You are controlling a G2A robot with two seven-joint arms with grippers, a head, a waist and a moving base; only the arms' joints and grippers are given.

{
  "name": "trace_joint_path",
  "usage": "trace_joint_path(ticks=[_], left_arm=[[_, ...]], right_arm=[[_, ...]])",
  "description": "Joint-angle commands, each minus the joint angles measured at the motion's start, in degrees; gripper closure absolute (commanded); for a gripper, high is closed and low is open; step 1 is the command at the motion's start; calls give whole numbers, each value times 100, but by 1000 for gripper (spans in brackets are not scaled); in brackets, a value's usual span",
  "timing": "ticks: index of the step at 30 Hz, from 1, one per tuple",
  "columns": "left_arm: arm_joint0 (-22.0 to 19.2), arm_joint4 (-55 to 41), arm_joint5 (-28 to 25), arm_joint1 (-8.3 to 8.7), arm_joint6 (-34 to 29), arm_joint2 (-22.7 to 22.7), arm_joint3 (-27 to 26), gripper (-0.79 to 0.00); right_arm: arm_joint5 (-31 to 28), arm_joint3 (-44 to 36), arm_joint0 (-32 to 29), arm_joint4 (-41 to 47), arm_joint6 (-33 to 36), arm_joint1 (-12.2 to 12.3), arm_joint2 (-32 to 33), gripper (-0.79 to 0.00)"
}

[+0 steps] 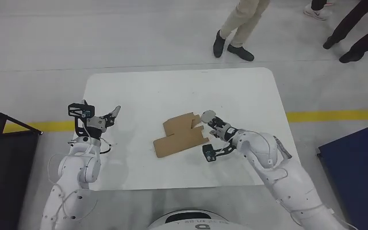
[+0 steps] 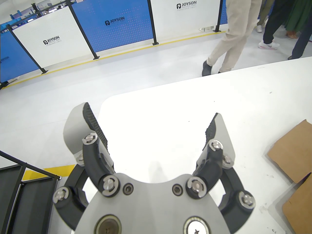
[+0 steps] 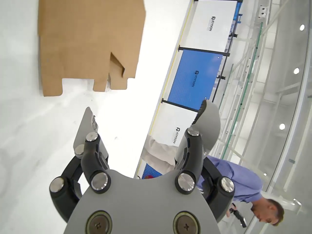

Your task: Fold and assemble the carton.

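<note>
**Carton flat on the surface, both claws open and empty**

You have the carton (image 1: 178, 138) lying flat and unfolded on the white surface (image 1: 144, 92). It is a brown cardboard sheet with cut tabs and notches along one edge. It lies just in front of the right claw (image 1: 207, 134), with the notched edge turned toward that claw. In the right wrist view the carton (image 3: 90, 32) is a little ahead of the fingertips. A bare strip of surface separates them, so the right claw (image 3: 146, 109) does not touch it. Its jaws are spread wide and there is nothing between them.

The left claw (image 1: 96, 109) is well apart from the carton, on the side of it away from the right claw, near the edge of the surface. Its jaws are also spread wide, with bare surface between them, so the left claw (image 2: 150, 110) holds nothing. From this claw the carton (image 2: 290, 152) lies off toward the right claw.
</note>
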Motion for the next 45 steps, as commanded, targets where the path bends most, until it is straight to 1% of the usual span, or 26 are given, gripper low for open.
trace_joint_path(ticks=[1,2,4,6,9,13,14,19,29,38,42,45], left_arm=[[0,0,0,0,0,0,0,-785],[0,0,0,0,0,0,0,-785],[0,0,0,0,0,0,0,-785],[0,0,0,0,0,0,0,-785],[0,0,0,0,0,0,0,-785],[0,0,0,0,0,0,0,-785],[0,0,0,0,0,0,0,-785],[0,0,0,0,0,0,0,-785],[0,0,0,0,0,0,0,-785],[0,0,0,0,0,0,0,-785],[0,0,0,0,0,0,0,-785],[0,0,0,0,0,0,0,-785]], right_arm=[[-32,156,146,-166,-86,-8,-152,-557],[-46,239,220,-200,-133,-14,-207,-520],[-53,375,348,-230,-216,-25,-302,-493],[-42,508,452,-218,-291,-33,-359,-474],[-76,683,588,-252,-367,-41,-446,-468],[-170,903,765,-229,-538,-48,-534,-416],[-183,959,808,-220,-588,-49,-554,-391],[-168,1250,998,-106,-807,-69,-686,-342],[-61,1561,1237,122,-1104,-104,-916,-323],[147,1521,1219,206,-1717,-57,-1089,-280],[328,1467,1146,306,-1960,-29,-1123,-289],[396,1490,1114,277,-1956,-18,-1180,-320]])
